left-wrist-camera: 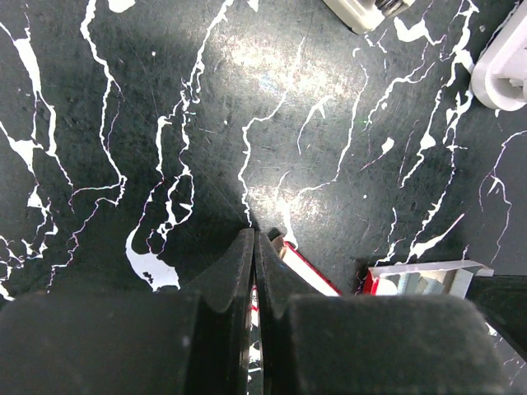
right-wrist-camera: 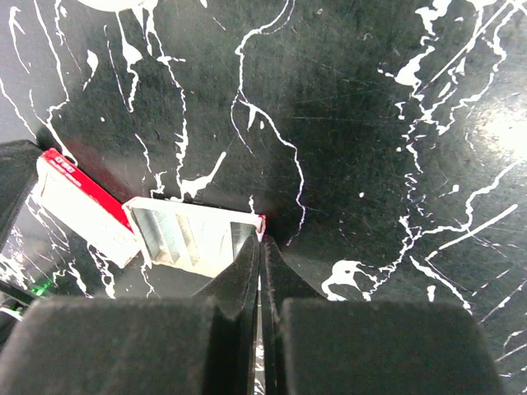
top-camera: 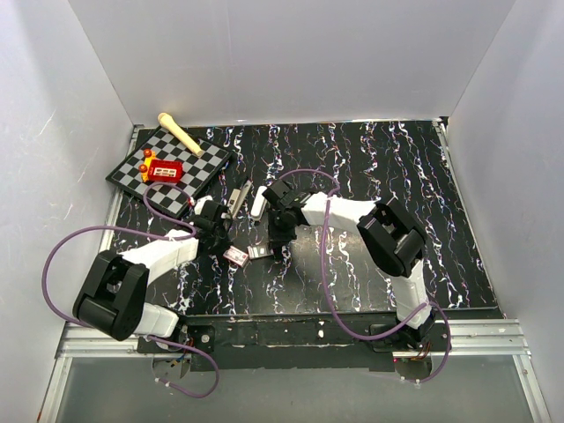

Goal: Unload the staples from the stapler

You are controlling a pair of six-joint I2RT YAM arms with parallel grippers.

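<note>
The stapler (top-camera: 238, 198) lies on the dark marbled mat, beyond and between both grippers; its end shows at the top of the left wrist view (left-wrist-camera: 362, 10). The staples are in view. My left gripper (top-camera: 214, 236) (left-wrist-camera: 254, 239) is shut, pinching an edge of a small red-and-white box (top-camera: 235, 256) (left-wrist-camera: 309, 267). My right gripper (top-camera: 280, 236) (right-wrist-camera: 259, 237) is shut on the end wall of the box's white inner tray (top-camera: 260, 252) (right-wrist-camera: 193, 239), which is slid out of the red sleeve (right-wrist-camera: 78, 206) and shows silvery rows inside.
A white stick (top-camera: 258, 203) (left-wrist-camera: 502, 70) lies right of the stapler. A chessboard (top-camera: 198, 176) at the back left carries a red item (top-camera: 164, 170), with a wooden pestle (top-camera: 181, 132) at its far edge. White walls enclose the mat.
</note>
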